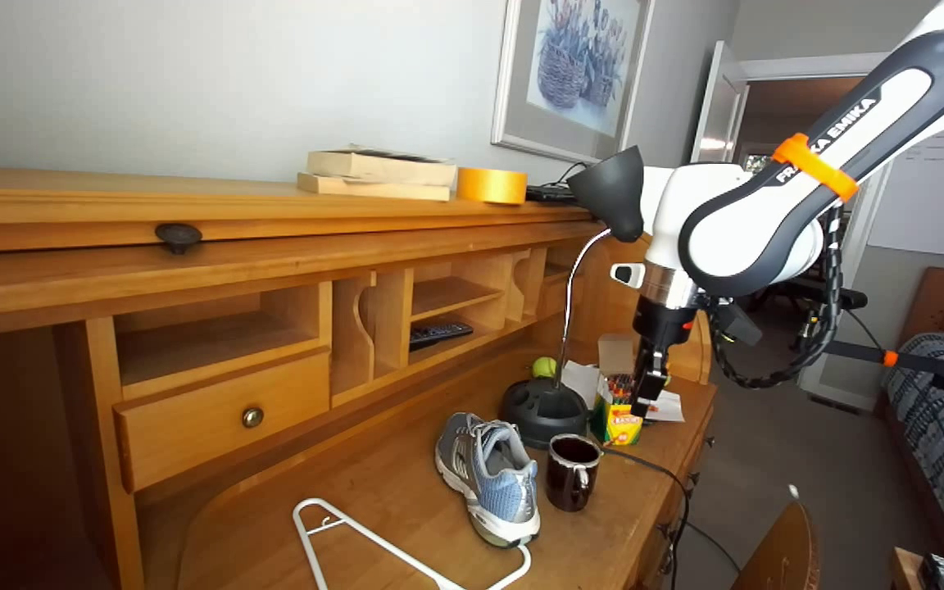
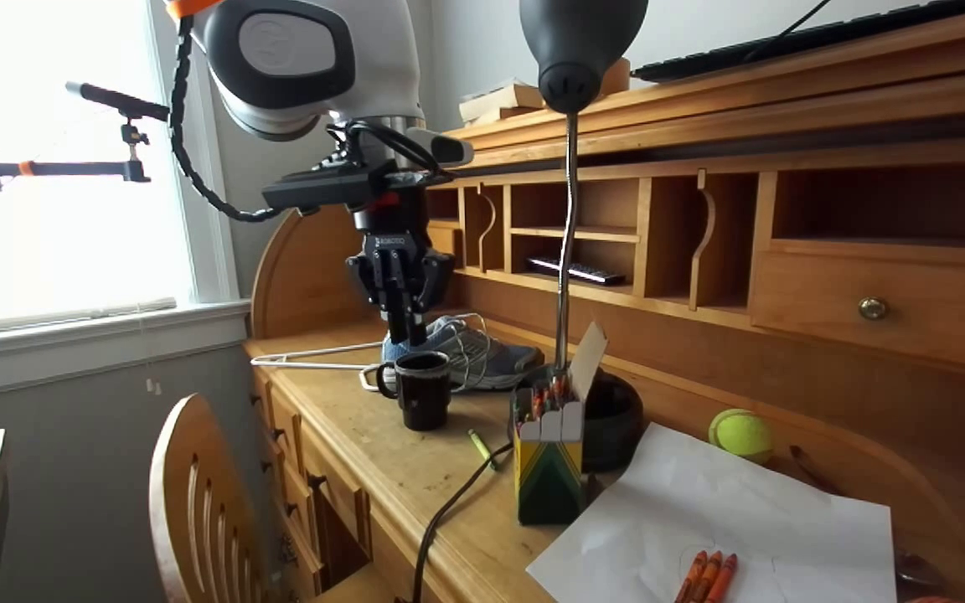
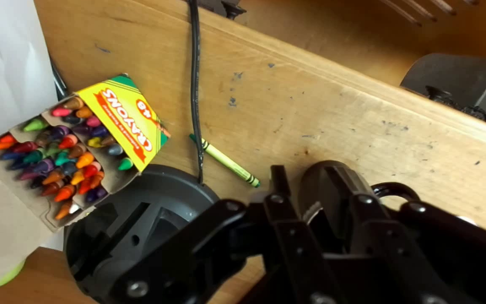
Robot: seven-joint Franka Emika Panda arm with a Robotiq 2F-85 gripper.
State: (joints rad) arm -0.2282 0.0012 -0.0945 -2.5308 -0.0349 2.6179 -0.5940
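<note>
My black gripper points down above the desk, its jaws parted by a modest gap and holding nothing. In an exterior view the gripper hangs above and a little to one side of a dark brown mug. Looking down in the wrist view, the mug shows below and between the fingers, partly covered by one of them; no contact is visible. A yellow-green crayon lies on the wood near the mug. Beside it stands an open crayon box packed with crayons. A grey-blue shoe rests next to the mug.
A desk lamp's black base and thin stem rise near the box. A black cord crosses the desk. There are a white hanger, a paper sheet with orange crayons, a tennis ball and a chair.
</note>
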